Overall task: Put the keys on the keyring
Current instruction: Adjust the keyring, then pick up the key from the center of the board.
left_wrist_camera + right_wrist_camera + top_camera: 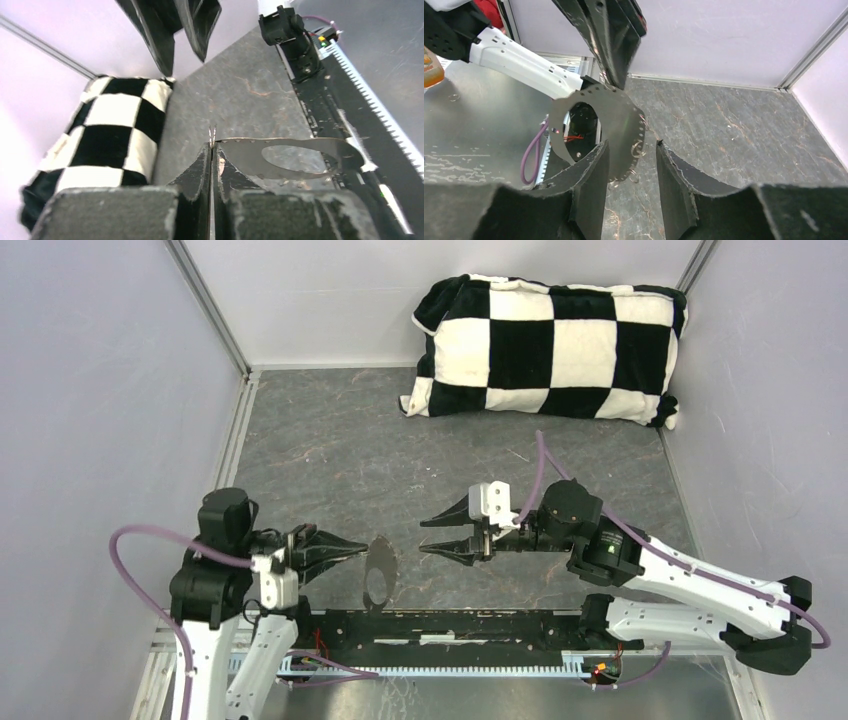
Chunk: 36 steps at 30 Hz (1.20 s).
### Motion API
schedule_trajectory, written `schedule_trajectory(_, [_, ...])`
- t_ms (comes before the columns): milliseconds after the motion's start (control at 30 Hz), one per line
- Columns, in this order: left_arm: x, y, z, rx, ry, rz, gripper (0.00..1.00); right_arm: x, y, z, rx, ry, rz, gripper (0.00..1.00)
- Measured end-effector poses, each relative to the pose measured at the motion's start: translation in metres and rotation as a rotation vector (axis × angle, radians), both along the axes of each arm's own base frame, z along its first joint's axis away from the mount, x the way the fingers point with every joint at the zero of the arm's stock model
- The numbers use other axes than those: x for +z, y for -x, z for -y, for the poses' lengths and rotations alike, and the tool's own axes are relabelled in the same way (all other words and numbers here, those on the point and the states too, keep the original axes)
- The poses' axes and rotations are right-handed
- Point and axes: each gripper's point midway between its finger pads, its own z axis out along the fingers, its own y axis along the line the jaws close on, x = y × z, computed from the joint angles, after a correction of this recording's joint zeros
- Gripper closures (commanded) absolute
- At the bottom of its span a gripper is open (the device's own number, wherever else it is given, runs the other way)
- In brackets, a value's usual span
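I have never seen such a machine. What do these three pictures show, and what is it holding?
These are two robot arms fixed at the near edge of a dark grey stone-patterned table. One picture looks down from above. The other two come from small cameras on each wrist, so the black fingers fill the bottom of each.

The left hand is shut on a flat grey metal plate with a large oval hole, holding it in the air. Small wire rings hang along its edge. The right hand is open, close to the plate. A black-and-white checkered pillow lies at the back. No keys are visible.
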Motion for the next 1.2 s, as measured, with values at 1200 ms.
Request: schedule_trajectory(1200, [-0.009, -0.019, 0.011, -0.090, 0.021, -0.146, 0.98, -0.222, -0.147, 0.096, -0.817, 0.346, -0.545, 0.39])
